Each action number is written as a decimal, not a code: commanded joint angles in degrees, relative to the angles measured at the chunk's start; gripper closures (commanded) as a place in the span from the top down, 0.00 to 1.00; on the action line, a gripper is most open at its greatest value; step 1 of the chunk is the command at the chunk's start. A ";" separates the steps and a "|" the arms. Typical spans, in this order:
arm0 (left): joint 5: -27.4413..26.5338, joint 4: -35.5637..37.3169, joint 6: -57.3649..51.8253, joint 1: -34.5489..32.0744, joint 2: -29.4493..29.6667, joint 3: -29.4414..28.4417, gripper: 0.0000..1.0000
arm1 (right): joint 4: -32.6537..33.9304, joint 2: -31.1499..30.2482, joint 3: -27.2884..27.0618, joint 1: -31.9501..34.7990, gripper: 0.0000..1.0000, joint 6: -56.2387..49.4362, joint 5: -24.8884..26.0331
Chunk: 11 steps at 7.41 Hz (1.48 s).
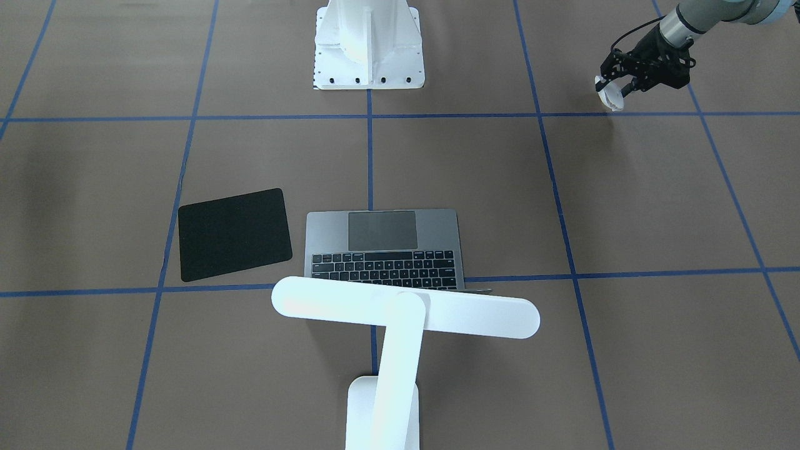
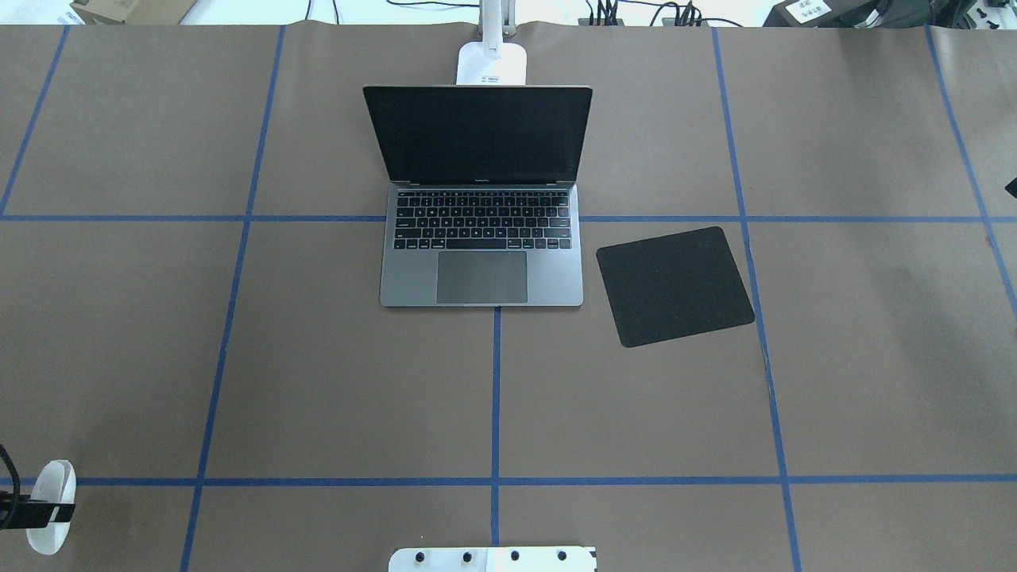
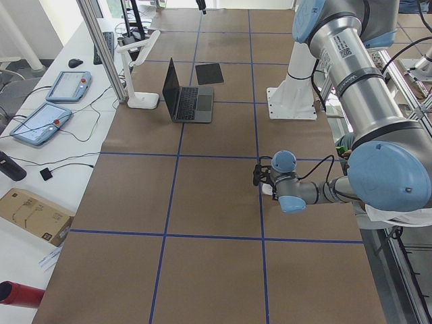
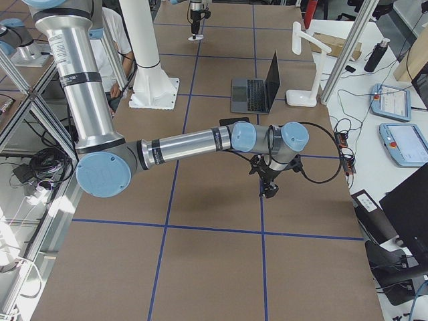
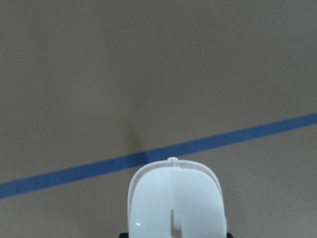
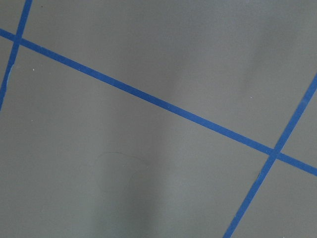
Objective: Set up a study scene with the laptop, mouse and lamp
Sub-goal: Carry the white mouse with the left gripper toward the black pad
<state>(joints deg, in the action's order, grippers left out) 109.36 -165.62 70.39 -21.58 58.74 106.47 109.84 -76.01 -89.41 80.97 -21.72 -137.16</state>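
The white mouse [image 1: 611, 97] is in my left gripper [image 1: 615, 87], which is shut on it and holds it tilted, low over the brown table at my near left; it also shows in the overhead view [image 2: 49, 508] and the left wrist view [image 5: 173, 203]. The grey laptop [image 2: 481, 238] stands open at the table's middle, its screen upright. The white lamp [image 1: 406, 307] stands behind it, its bar head over the screen. My right gripper [image 4: 267, 187] hangs over bare table at the far right; it is open.
A flat black pad [image 2: 674, 286] lies just right of the laptop. The white bolted pedestal [image 2: 493, 558] stands at the table's near edge. Blue tape lines cross the brown table [image 2: 318, 381]. Tablets and cables lie past the table's far edge.
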 commanded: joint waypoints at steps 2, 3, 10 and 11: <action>0.15 12.19 0.01 -4.06 5.82 10.74 0.38 | 0.02 0.07 0.55 -0.37 0.99 0.01 -0.03; 0.15 16.87 0.01 -4.95 10.82 11.39 0.39 | -0.07 0.16 0.90 -0.37 0.99 0.01 -0.03; -1.51 64.85 0.01 -6.46 56.08 8.43 0.40 | -3.32 0.25 2.83 -0.37 0.99 0.01 -0.03; -3.08 67.34 0.54 -6.28 64.23 1.70 0.40 | -3.32 0.25 2.83 -0.37 1.00 0.01 -0.03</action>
<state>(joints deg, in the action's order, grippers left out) 107.87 -103.18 70.51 -27.99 113.41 114.24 106.56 -75.77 -86.59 80.60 -21.71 -137.20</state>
